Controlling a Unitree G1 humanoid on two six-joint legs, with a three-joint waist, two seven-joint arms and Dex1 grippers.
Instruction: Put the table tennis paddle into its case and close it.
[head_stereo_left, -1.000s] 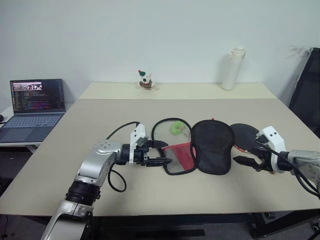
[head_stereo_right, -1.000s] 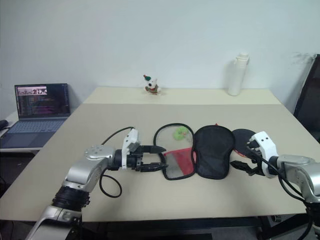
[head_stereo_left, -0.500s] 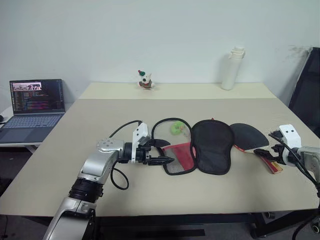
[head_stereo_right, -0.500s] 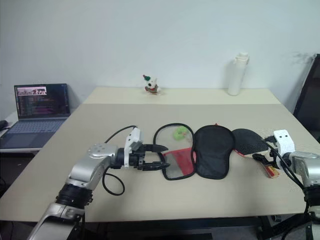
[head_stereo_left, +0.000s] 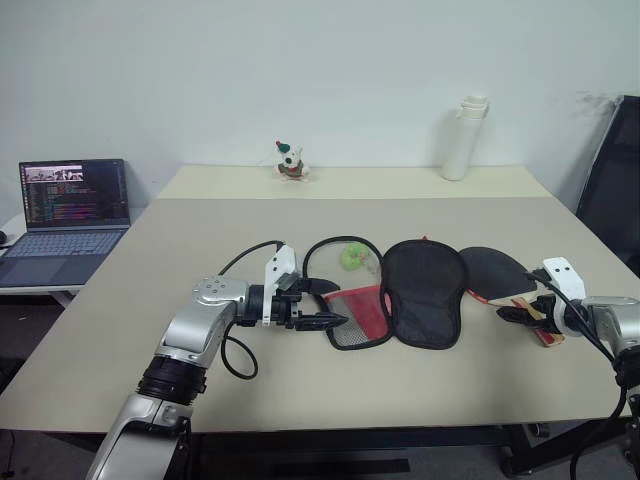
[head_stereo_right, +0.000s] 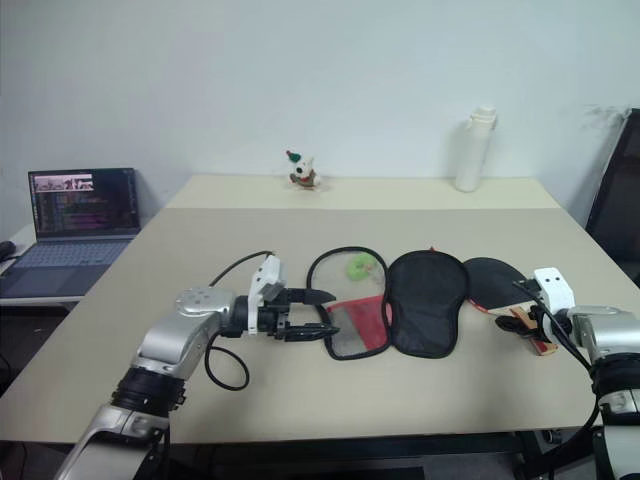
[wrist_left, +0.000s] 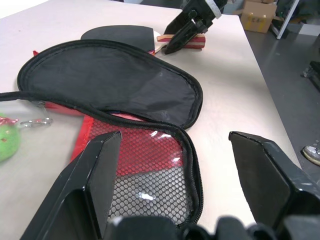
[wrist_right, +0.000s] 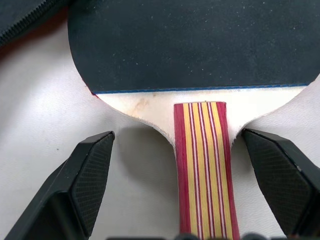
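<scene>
The table tennis paddle (head_stereo_left: 493, 270) lies flat on the table just right of the case, black face up, striped handle (wrist_right: 205, 165) pointing toward the near right. My right gripper (head_stereo_left: 522, 316) stands open astride that handle, one finger (wrist_right: 85, 185) on each side and apart from it. The case (head_stereo_left: 424, 292) lies unzipped and spread open, its black half on the right and its red mesh half (head_stereo_left: 357, 314) on the left. My left gripper (head_stereo_left: 316, 305) is open at the mesh half's left rim, with nothing between its fingers.
A green ball on a key ring (head_stereo_left: 352, 257) lies inside the case's left loop. A laptop (head_stereo_left: 70, 205) sits on a side desk at the left. A white bottle (head_stereo_left: 463, 138) and a small figurine (head_stereo_left: 290, 160) stand at the table's back. A black chair (head_stereo_left: 615, 190) is at the right.
My right gripper has swung out to the right from beside the case and come down over the paddle's handle. The left gripper and the case have not moved.
</scene>
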